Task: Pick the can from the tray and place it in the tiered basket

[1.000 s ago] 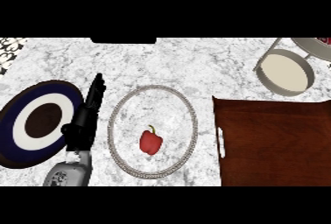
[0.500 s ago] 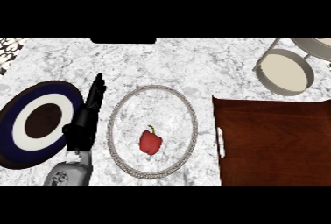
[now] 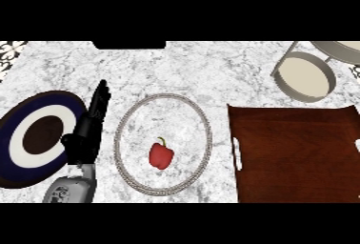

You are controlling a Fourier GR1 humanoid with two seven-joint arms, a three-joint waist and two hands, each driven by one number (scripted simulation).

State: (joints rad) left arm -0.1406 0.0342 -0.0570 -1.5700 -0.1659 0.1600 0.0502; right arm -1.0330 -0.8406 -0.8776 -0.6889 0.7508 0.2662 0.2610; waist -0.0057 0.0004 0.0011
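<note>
At the left of the frame, the left hand (image 3: 90, 127) has straight fingers and holds nothing. A red pepper (image 3: 161, 155) lies on the middle plate (image 3: 126, 124). The brown tray (image 3: 299, 157) sits at right.

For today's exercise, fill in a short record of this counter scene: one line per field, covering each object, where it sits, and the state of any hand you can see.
left hand: open, fingers straight, between the two plates
right hand: not in view
dark blue plate: far left, white ring, brown centre
clear plate: centre
red pepper: on the clear plate
wooden tray: right, no can visible on it
tiered basket: upper right
counter: white-grey marble
</note>
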